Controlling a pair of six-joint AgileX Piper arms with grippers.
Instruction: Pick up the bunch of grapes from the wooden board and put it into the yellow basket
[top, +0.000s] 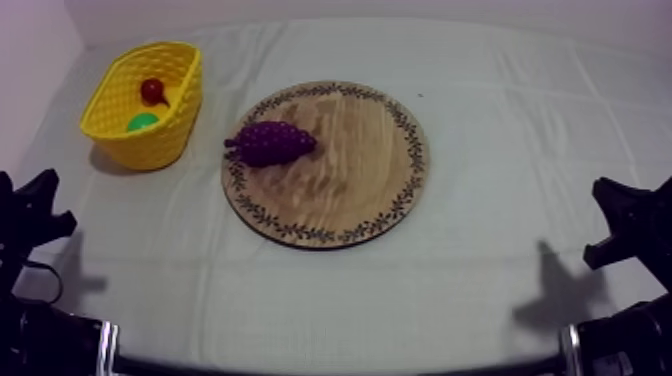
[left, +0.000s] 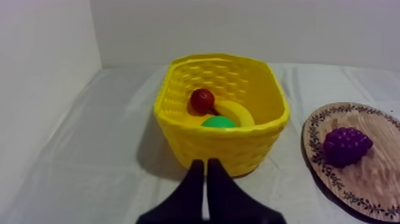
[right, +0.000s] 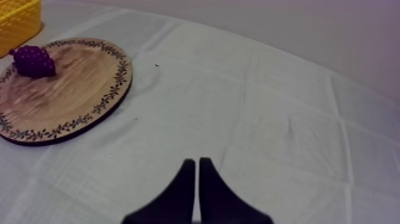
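Observation:
A purple bunch of grapes (top: 271, 142) (left: 346, 145) (right: 33, 61) lies on the left part of the round wooden board (top: 345, 190) (left: 369, 179) (right: 65, 95), near its rim. The yellow basket (top: 120, 115) (left: 238, 146) (right: 18, 21) stands left of the board. Inside it I see a small red fruit (top: 152, 91) (left: 202, 99), a banana (left: 235, 111) and a green fruit (top: 142, 122) (left: 218, 122). My left gripper (top: 40, 215) (left: 205, 170) hovers above the table at the left, shut on nothing, pointing at the basket. My right gripper (top: 620, 225) (right: 197, 168) hovers above the table at the right, shut and empty, over bare cloth.
The grey-white cloth (top: 500, 110) covers the table, with open room right of the board and in front of it. A wall (left: 47, 65) rises close behind and beside the basket.

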